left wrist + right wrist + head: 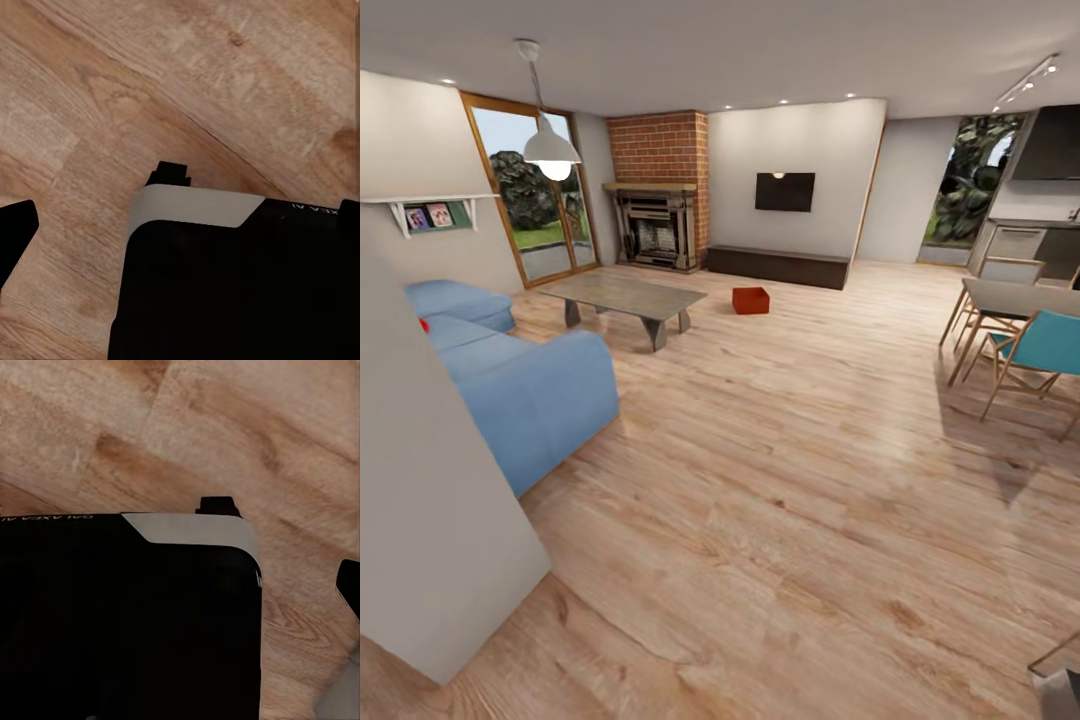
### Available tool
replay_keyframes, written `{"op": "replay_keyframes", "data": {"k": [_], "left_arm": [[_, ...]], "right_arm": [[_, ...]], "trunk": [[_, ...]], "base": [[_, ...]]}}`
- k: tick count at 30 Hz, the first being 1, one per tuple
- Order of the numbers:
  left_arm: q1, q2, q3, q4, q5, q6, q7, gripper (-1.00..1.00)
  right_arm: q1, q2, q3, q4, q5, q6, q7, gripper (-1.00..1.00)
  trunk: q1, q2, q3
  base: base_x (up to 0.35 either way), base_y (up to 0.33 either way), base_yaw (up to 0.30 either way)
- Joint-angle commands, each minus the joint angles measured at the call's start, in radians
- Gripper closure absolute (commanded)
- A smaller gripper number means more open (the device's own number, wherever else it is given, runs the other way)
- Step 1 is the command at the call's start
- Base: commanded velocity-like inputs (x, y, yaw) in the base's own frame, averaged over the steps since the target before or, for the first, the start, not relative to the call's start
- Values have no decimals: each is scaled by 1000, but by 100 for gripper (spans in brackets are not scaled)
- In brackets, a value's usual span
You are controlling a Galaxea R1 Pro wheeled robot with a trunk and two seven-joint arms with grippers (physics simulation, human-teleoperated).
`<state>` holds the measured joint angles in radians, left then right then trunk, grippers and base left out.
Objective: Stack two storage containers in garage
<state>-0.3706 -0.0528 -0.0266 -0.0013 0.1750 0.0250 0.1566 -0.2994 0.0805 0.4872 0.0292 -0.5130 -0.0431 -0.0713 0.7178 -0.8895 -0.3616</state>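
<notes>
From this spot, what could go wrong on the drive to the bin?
1. The wall corner sits close on the left; turning early may clip it.
2. The sofa and low table narrow the left path to the bin.
3. A red patch on the sofa may be the second bin; too hidden to tell.

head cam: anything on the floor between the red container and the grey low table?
No. In the head view the storage container sits apart from the grey low table, with bare wood plank floor between them.

Storage container (pixel 751 300) on plank floor (pixel 790 480), right of low table (pixel 625 297); sofa (pixel 510 370) left, dining table (pixel 1015 297) right.
</notes>
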Motion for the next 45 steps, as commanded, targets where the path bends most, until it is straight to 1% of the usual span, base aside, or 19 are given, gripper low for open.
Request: {"op": "replay_keyframes", "data": {"k": [1, 14, 32, 45], "left_arm": [[-1, 0, -4, 0, 8, 3, 3, -100], [-1, -1, -4, 0, 8, 3, 3, -100], [-1, -1, -3, 0, 8, 3, 3, -100], [-1, 0, -3, 0, 8, 3, 3, -100]], "right_arm": [[-1, 1, 8, 3, -9, -4, -1, -100], [-1, 1, 8, 3, -10, -5, -1, -100], [-1, 2, 8, 3, -11, -5, -1, -100], [-1, 1, 8, 3, -12, -6, -1, -100]], "trunk": [[1, -1, -1], [1, -1, -1], [1, -1, -1], [1, -1, -1]], "base": [[323, 0, 0], [323, 0, 0], [323, 0, -226], [323, 0, -17]]}}
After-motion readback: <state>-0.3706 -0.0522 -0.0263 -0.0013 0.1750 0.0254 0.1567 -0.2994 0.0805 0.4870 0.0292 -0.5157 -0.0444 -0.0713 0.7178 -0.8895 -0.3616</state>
